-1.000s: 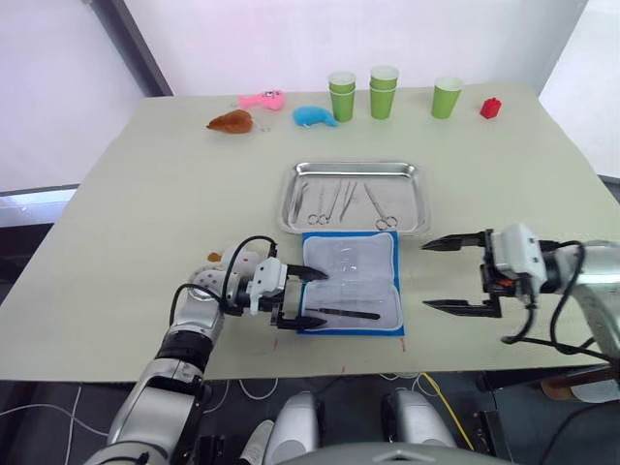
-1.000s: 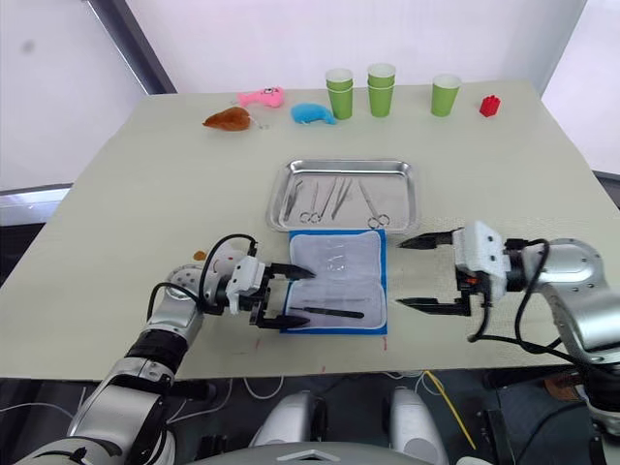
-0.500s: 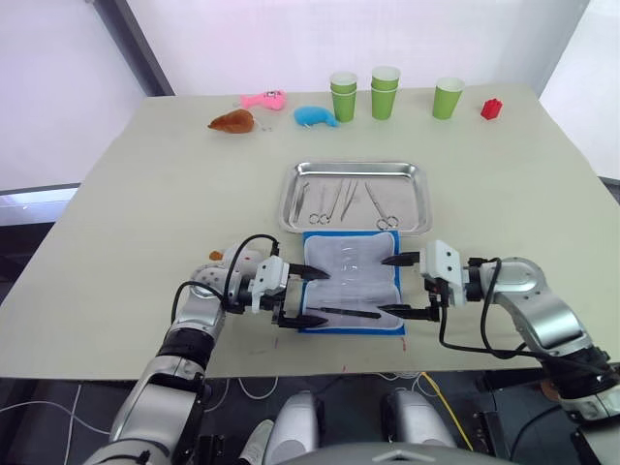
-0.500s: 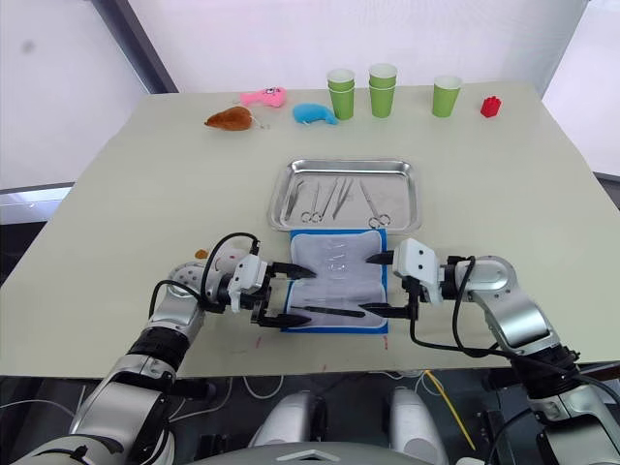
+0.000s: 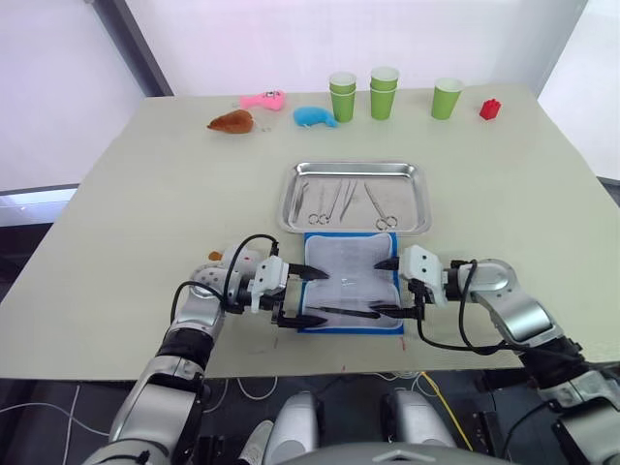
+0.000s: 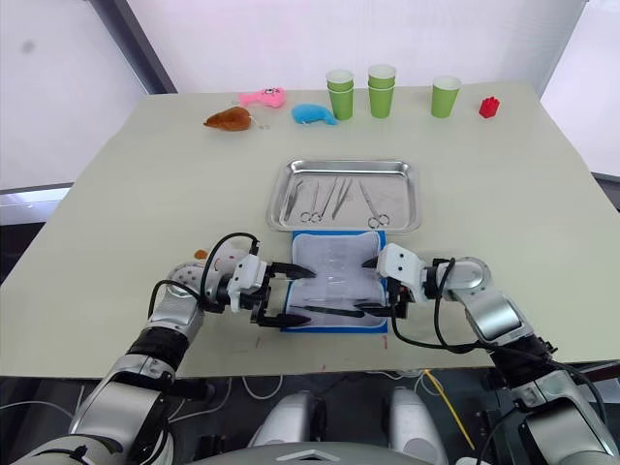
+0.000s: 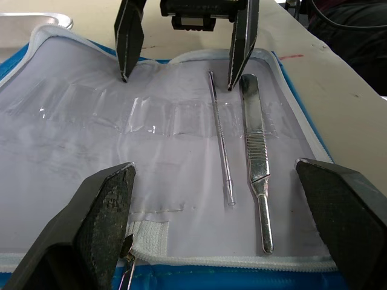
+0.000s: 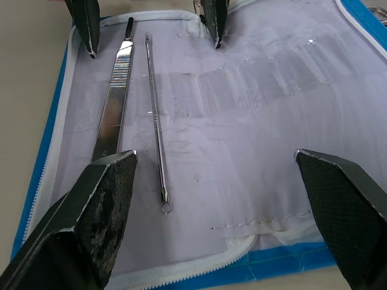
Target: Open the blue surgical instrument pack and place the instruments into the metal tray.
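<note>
- The flat bright-blue fabric instrument pack [image 5: 352, 284] lies opened out on the beige table [image 5: 145, 213], whitish lining with clear pockets facing up, its far edge just beside the near rim of the shallow shiny steel tray [image 5: 356, 170].
- Two thin silver tools lie on the near part of the lining: a flat-handled scalpel-like instrument [image 7: 255, 158] and, just beside it, a slim wire-like probe [image 7: 220, 137].
- Several ring-handled silver scissors and forceps [image 5: 341, 201] lie inside the tray.
- The left gripper [image 5: 304, 296], with black fingers, sits at the pack's left edge, jaws spread wide over the lining and holding nothing.
- The right gripper [image 5: 387, 287] sits at the pack's right edge facing the left one, jaws likewise wide apart and empty, its tips over the lining near the ends of the two tools.
- Along the far side of the table stand green paper cups [image 5: 384, 92], with a red block [image 5: 489, 108] to their right and, to their left, a small blue plush toy [image 5: 314, 117], a pink toy [image 5: 263, 99] and a brown toy [image 5: 231, 121].
</note>
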You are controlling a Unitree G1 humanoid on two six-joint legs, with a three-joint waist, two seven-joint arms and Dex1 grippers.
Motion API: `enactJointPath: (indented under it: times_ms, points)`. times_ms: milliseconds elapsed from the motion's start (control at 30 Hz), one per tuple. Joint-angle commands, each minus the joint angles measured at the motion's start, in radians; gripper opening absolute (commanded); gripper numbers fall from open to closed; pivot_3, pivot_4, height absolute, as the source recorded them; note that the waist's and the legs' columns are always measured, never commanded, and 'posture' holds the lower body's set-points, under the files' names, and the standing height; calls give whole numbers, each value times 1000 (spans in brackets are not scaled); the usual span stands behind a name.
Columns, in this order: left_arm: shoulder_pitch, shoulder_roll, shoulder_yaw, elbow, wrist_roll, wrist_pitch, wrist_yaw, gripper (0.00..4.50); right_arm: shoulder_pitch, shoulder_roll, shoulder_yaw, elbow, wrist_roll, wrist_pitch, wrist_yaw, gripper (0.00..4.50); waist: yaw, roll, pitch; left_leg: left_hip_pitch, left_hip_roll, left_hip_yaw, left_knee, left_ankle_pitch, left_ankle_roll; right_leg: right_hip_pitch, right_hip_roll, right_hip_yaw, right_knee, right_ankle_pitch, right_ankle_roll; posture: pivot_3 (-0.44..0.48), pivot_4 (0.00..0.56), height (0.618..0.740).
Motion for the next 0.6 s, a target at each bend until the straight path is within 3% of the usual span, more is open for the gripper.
enactJointPath:
  times_ms: [33,233,267,600]
  points:
    - [45,-10,-62,87,87,28,9,4500,3,-2,42,35,-42,-10,14,2961,0,-1,-1,0,0,0,0,0,0,0,0,0,0,0,0,0,150,740]
    - [49,-6,-61,81,89,23,11,4500,-5,-29,79,74,-92,-41,26,283,-2,-5,-5,2,0,0,0,0,0,2,0,0,0,-1,-2,0,150,740]
    - [51,-6,-60,78,88,23,11,4500,-5,-31,81,76,-92,-41,28,52,-2,-5,-6,3,0,0,0,0,0,3,0,0,0,-1,-3,0,150,740]
    - [66,-8,-60,57,85,27,16,4500,-10,-15,72,5,-57,9,29,52,-2,-7,-10,3,0,0,0,0,0,3,0,0,0,-2,-3,0,150,740]
